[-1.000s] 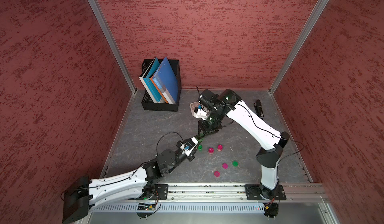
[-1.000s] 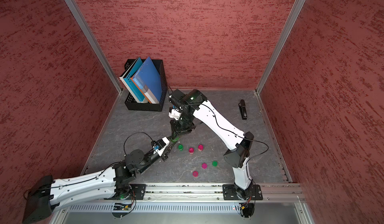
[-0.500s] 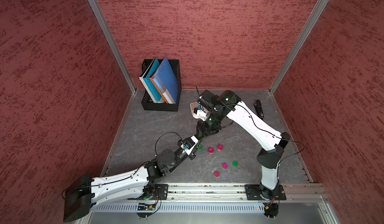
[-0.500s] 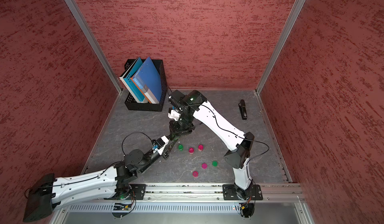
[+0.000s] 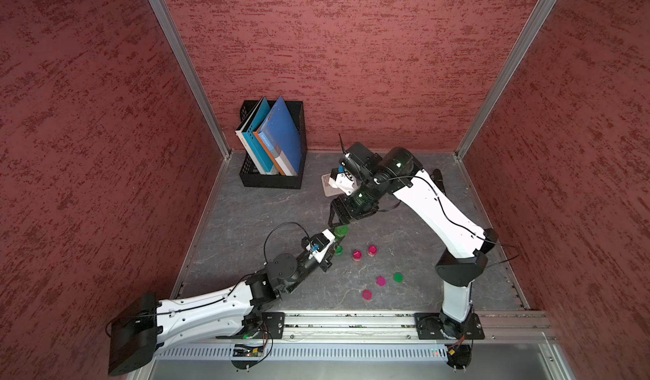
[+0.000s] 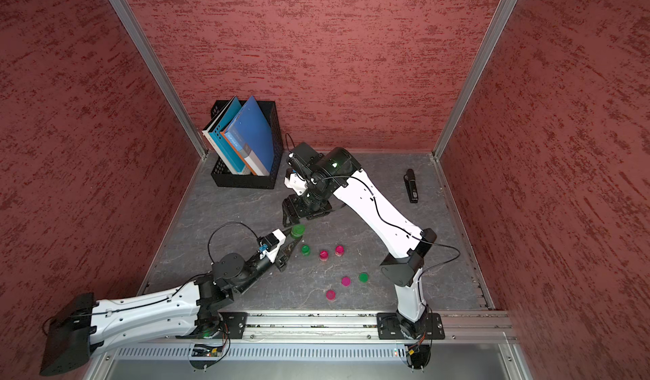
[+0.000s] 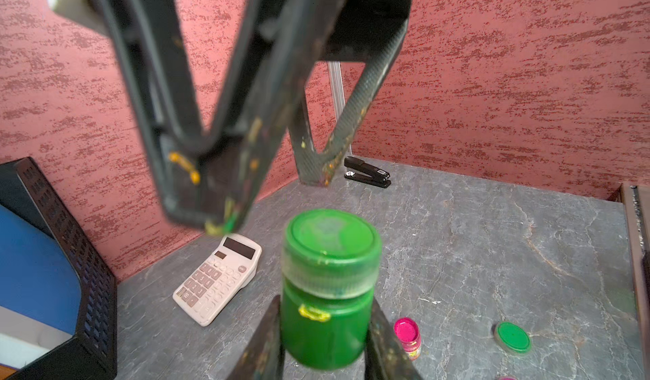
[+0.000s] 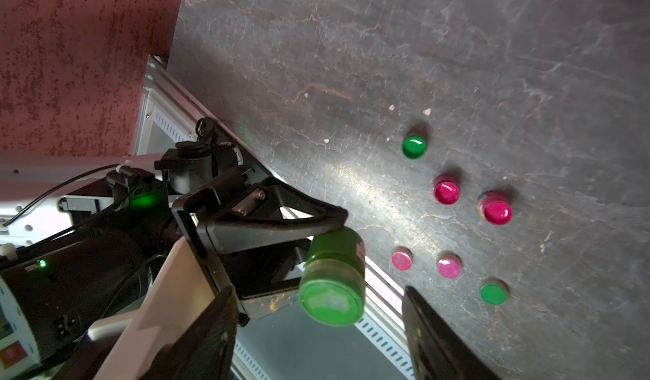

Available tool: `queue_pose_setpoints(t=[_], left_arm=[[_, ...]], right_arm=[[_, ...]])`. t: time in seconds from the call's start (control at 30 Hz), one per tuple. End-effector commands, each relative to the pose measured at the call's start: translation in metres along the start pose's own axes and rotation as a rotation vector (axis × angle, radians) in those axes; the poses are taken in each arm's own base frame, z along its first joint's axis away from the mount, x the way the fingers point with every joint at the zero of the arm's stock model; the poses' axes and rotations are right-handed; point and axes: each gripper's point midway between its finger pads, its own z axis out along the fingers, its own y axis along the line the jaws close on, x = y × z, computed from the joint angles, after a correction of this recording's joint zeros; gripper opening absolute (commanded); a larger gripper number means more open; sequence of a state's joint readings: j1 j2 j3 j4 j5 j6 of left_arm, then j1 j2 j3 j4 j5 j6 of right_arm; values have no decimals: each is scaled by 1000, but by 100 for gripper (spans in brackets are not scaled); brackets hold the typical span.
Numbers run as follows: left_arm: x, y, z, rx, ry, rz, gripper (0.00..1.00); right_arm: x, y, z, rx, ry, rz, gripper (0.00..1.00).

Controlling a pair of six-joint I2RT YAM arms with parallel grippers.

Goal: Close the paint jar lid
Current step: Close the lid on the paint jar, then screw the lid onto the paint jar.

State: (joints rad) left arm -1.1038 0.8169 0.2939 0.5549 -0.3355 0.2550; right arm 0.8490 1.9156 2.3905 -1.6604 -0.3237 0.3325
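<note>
Standing upright in left hand (image 7: 325, 320): paint jar (image 8: 332, 276), lid (image 7: 330, 235) upward.

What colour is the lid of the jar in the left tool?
The lid is green, with a pale smear on top; clearest in the left wrist view.

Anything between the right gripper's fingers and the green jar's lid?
No, bare air. Right wrist view: the open right gripper stands clear of the lid on the green paint jar; left wrist view agrees.
</note>
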Motion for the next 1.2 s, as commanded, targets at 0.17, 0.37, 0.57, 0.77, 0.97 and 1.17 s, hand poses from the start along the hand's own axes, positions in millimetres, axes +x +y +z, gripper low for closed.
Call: queue_pose_setpoints(t=[0.17, 0.37, 0.57, 0.77, 0.97, 1.17], left_arm=[[20, 5, -18, 141, 82, -165, 24], [19, -1, -25, 246, 101, -248, 24], [15, -16, -23, 348, 119, -289, 23], [7, -12, -25, 332, 85, -280, 24], [2, -7, -30, 307, 63, -274, 24], [2, -5, -33, 297, 64, -275, 24]], right_arm=[[41, -19, -26, 147, 47, -87, 61], [43, -11, -14, 141, 73, -163, 60], [48, 3, 5, 148, 110, -232, 59], [57, 6, 21, 180, 163, -253, 59], [58, 5, 29, 179, 191, -239, 59], [55, 7, 33, 173, 188, -223, 58]])
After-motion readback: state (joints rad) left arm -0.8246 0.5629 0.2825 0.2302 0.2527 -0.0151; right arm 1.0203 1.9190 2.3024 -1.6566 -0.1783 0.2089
